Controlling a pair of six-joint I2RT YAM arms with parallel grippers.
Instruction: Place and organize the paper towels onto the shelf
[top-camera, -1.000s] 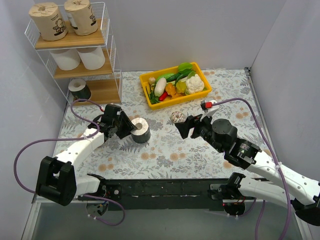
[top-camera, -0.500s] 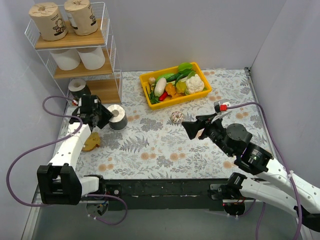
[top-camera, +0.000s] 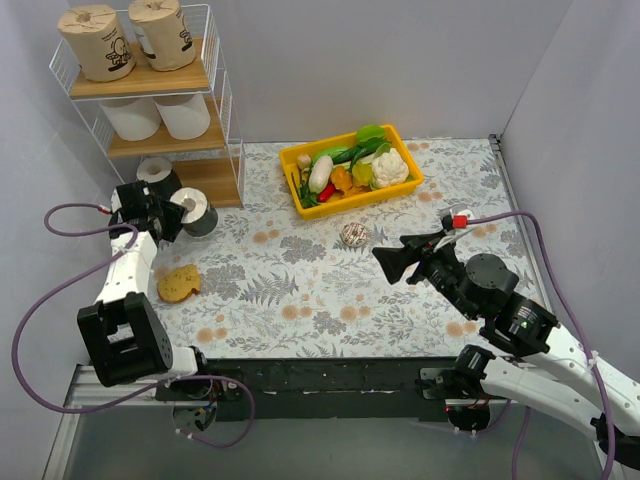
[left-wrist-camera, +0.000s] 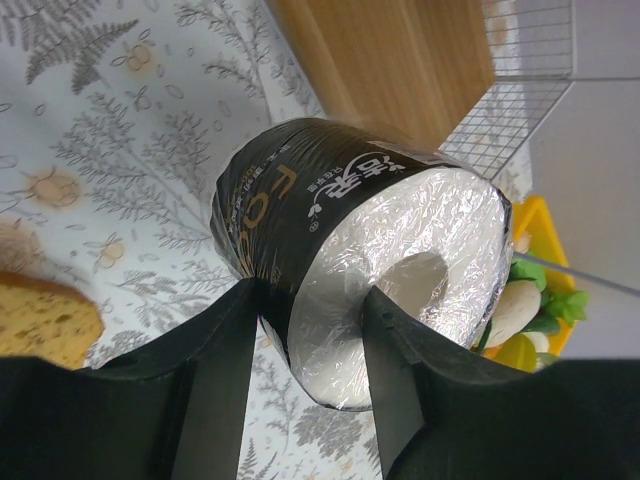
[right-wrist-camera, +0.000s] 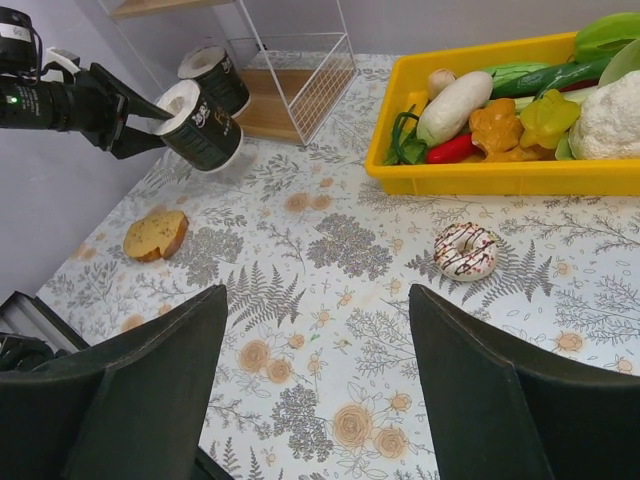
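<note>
The shelf (top-camera: 215, 180) stands at the far left corner. Two tan paper towels (top-camera: 100, 42) are on its top tier and two white ones (top-camera: 132, 117) on the middle tier. One black roll (top-camera: 155, 172) lies on the bottom board. My left gripper (top-camera: 172, 215) is shut on the second black roll (top-camera: 195, 212), one finger in its core and one outside. It holds the roll just in front of the bottom tier. The left wrist view shows this gripper (left-wrist-camera: 310, 292), the roll (left-wrist-camera: 340, 250) and the board (left-wrist-camera: 390, 60). My right gripper (top-camera: 395, 262) is open and empty at mid-table, as the right wrist view (right-wrist-camera: 320, 300) also shows.
A yellow bin (top-camera: 360, 197) of vegetables sits at the back centre. A white doughnut with chocolate drizzle (top-camera: 353, 234) lies in front of it. A bread slice (top-camera: 178, 283) lies on the mat near the left arm. The grey wall runs close along the left.
My left gripper has carried the black roll left and back, from mid-table to just in front of the shelf's bottom tier. My right arm has drawn back slightly to the right.
</note>
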